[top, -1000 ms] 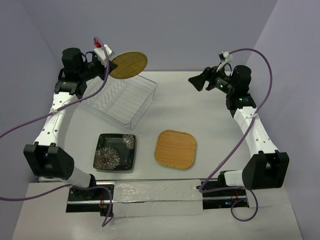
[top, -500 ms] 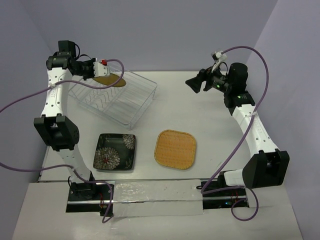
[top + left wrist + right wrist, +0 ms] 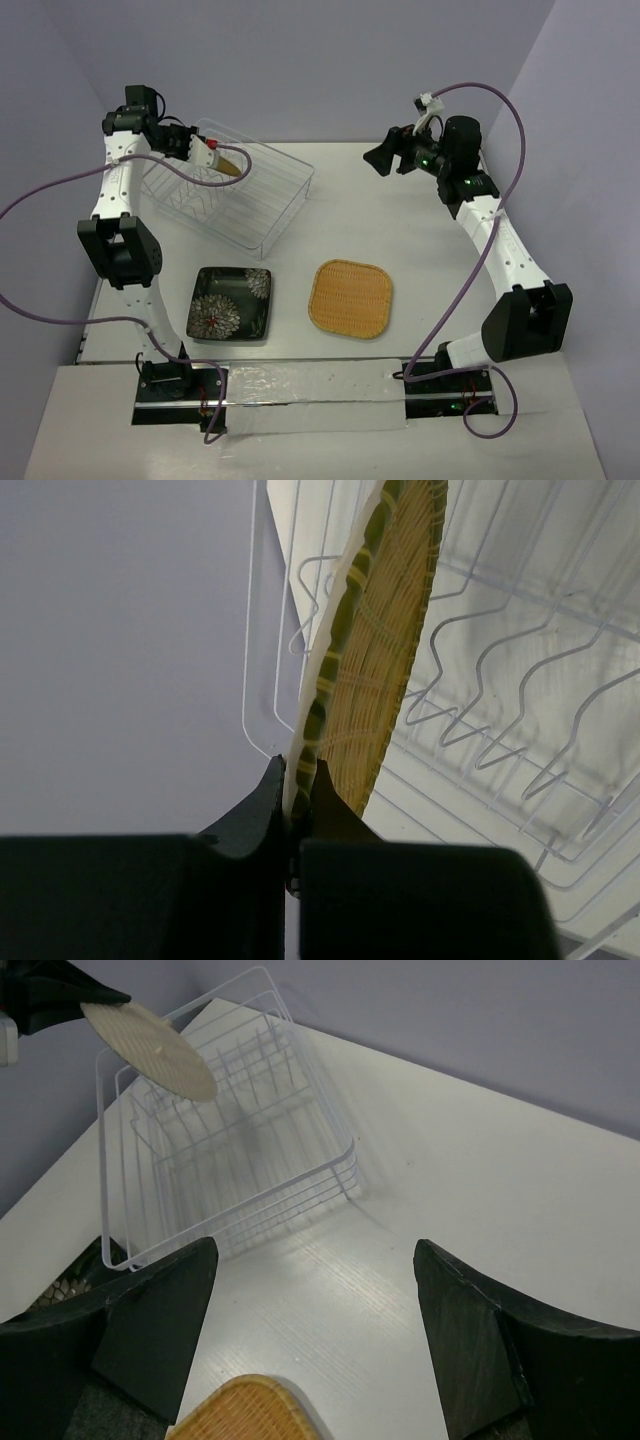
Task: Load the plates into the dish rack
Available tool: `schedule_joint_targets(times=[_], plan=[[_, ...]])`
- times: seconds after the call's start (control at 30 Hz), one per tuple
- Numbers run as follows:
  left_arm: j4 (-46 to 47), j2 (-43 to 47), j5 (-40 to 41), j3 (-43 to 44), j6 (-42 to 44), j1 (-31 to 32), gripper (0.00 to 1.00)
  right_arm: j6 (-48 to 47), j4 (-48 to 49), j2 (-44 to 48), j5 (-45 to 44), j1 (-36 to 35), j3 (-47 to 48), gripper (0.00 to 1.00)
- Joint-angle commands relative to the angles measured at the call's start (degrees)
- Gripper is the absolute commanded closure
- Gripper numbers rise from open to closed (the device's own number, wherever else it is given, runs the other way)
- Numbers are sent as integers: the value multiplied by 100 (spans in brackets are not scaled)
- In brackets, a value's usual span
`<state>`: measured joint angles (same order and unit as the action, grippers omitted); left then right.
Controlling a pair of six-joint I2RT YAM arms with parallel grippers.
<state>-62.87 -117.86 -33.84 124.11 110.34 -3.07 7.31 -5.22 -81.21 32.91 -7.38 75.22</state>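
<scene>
Three plates and one rack share the white table (image 3: 420, 250). The clear thin-wire rectangular dish rack (image 3: 285, 215) is the largest thing on it, lying at about ten o'clock from the table's middle in the top view, with ribbed slots along its floor. The rounded-square orange woven-look plate (image 3: 349, 298) lies flat at about six o'clock. The black square plate with white flowers (image 3: 231, 304) lies flat at about eight o'clock, well apart from the orange one. The small round yellow woven-look plate (image 3: 231, 163) is up on edge and tilted over the rack's ten-o'clock end; whether it touches the wires cannot be told. The left gripper (image 3: 212, 155) pinches that plate's rim between tightly closed fingers, as the left wrist view shows, with the ribbed wires just beyond. The right gripper (image 3: 385, 160) hangs above the table at about one o'clock, its jaws spread wide and holding nothing, facing the rack.
</scene>
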Motion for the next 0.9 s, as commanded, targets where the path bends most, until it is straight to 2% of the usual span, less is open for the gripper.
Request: schedule_joint_targets(times=[0.0,0.4,0.8,0.87], plan=[[432,-168,-30,217,559,-9,100,181,-107,-77,-357,-112,340,14],[874,-510,76,294,1191,36,100,315,-208,-203,-779,-220,458,14],[1358,-712,150,-300,1164,96,100,297,-418,-474,-927,-307,810,14],[1481,-748,148,-282,1032,114,96,279,-454,-518,-944,-316,881,14]])
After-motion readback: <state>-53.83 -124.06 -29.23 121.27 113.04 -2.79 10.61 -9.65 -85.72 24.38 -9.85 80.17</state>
